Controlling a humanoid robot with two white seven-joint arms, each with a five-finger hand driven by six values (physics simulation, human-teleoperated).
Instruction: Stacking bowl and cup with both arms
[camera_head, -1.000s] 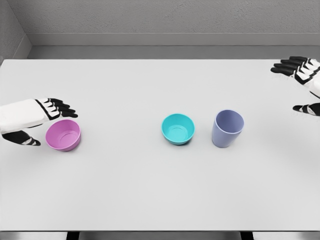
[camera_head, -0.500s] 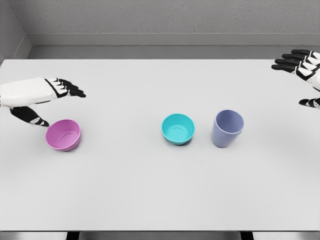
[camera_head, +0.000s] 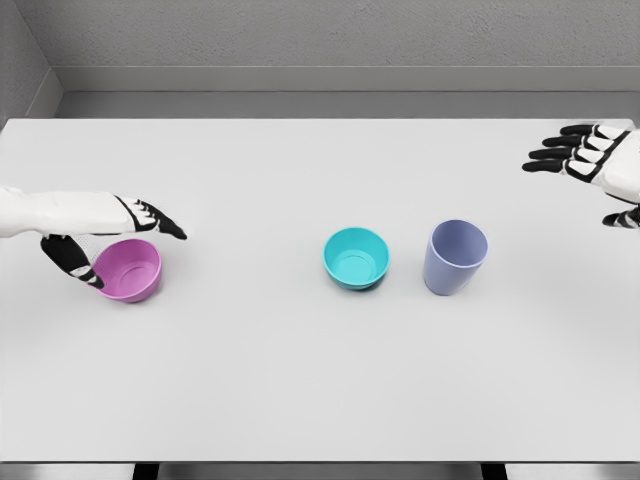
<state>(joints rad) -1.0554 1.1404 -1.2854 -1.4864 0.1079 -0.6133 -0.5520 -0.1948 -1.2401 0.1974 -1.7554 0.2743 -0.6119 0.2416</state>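
Stacking has not begun, as far as I can judge: the pink bowl (camera_head: 128, 269), the teal bowl (camera_head: 356, 257) and the lavender cup (camera_head: 455, 257) each stand alone and upright on the white surface (camera_head: 300, 380). Taking the teal bowl as my landmark, the cup sits just to its right, not touching it, and the pink bowl lies well off to its left. My left hand (camera_head: 105, 235) reaches over the pink bowl, fingers stretched above the rim and thumb down at its left side, open and not closed on it. My right hand (camera_head: 590, 165) hovers far right of the cup, fingers spread, holding nothing. Every grasp, lift and nesting remains ahead.
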